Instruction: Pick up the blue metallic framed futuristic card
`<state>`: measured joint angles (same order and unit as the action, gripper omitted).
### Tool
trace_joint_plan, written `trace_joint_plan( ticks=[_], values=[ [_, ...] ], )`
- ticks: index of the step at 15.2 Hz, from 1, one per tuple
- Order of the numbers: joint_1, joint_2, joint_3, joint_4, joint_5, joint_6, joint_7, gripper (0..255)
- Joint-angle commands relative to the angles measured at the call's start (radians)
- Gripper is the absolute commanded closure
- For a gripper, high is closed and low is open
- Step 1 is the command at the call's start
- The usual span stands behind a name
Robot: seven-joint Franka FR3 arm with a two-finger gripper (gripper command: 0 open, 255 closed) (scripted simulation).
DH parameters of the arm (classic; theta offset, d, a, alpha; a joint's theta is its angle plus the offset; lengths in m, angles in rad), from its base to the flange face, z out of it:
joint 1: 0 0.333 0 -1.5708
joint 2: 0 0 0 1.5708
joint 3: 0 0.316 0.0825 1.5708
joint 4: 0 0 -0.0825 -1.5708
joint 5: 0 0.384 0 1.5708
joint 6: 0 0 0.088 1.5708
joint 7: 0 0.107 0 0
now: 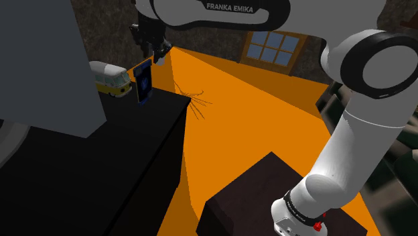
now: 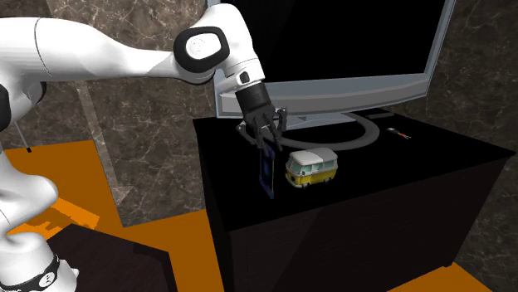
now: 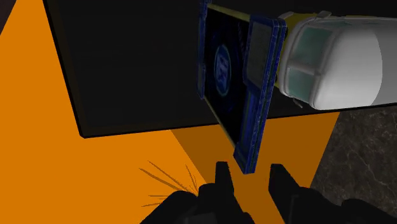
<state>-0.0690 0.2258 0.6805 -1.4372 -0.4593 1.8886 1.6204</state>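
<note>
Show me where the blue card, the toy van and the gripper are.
blue card (image 2: 266,174): second exterior view, middle of its dark face.
toy van (image 2: 314,155): second exterior view, on its white roof.
gripper (image 3: 249,169): wrist view, midway between its fingertips.

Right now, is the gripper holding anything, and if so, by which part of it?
No: the blue-framed card stands upright on the worktop, its top end just by the open fingers.

A little yellow and white toy van (image 2: 312,168) stands on the black worktop (image 2: 432,162), just in front of a big screen (image 2: 357,41). The floor (image 1: 248,127) is orange. A window (image 1: 271,47) sits in the far wall.
</note>
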Motion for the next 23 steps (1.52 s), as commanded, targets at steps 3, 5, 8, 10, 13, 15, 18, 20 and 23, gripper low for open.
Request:
trace_joint_plan(
  ticks=[3,5,8,10,13,15,18,20,23],
  values=[
    [-0.001,-0.001,0.0,-0.003,0.0,0.003,0.001,255],
    [-0.001,-0.001,0.0,-0.003,0.0,0.003,0.001,255],
    [0.0,0.001,0.0,0.0,0.0,0.0,0.0,255],
    [0.007,0.008,0.001,0.036,-0.003,-0.029,-0.007,255],
    [0.02,0.023,0.002,0.094,-0.01,-0.075,-0.016,255],
    [0.031,0.034,0.003,0.136,-0.017,-0.106,-0.022,255],
    [0.05,0.055,0.004,0.204,-0.029,-0.156,-0.031,255],
    [0.066,0.072,0.004,0.253,-0.04,-0.191,-0.037,255],
    [0.095,0.102,0.002,0.336,-0.061,-0.248,-0.047,255]
  ],
)
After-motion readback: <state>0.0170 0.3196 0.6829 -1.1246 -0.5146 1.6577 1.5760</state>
